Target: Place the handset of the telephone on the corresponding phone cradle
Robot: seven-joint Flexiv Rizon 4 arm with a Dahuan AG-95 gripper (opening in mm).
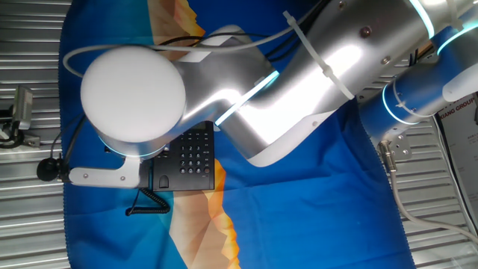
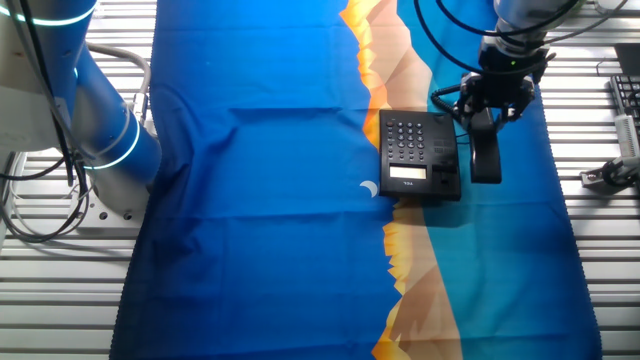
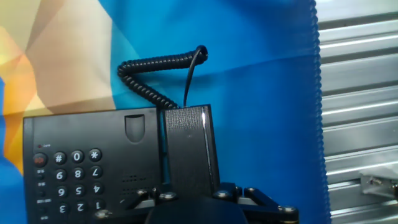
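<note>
The black telephone (image 2: 418,152) lies on the blue cloth, its keypad (image 3: 74,180) at the left of the hand view. The phone cradle (image 3: 134,155), a recessed strip with an arch mark, runs along the body's edge. My gripper (image 2: 490,112) is shut on the handset (image 2: 486,158), a long black bar that hangs just beside the phone on the cradle side. In the hand view the handset (image 3: 190,149) sits right of the cradle and just clear of the body's edge. The coiled cord (image 3: 152,78) trails off beyond it. In one fixed view my arm hides the handset and gripper; the telephone (image 1: 190,157) shows in part.
A blue cloth (image 2: 270,200) with an orange and tan band covers the slatted metal table (image 3: 360,93). The cloth's edge (image 3: 317,93) runs close to the handset. The arm's base (image 2: 110,150) stands at the far side. A keyboard (image 2: 625,100) and a metal part (image 2: 605,175) lie off the cloth.
</note>
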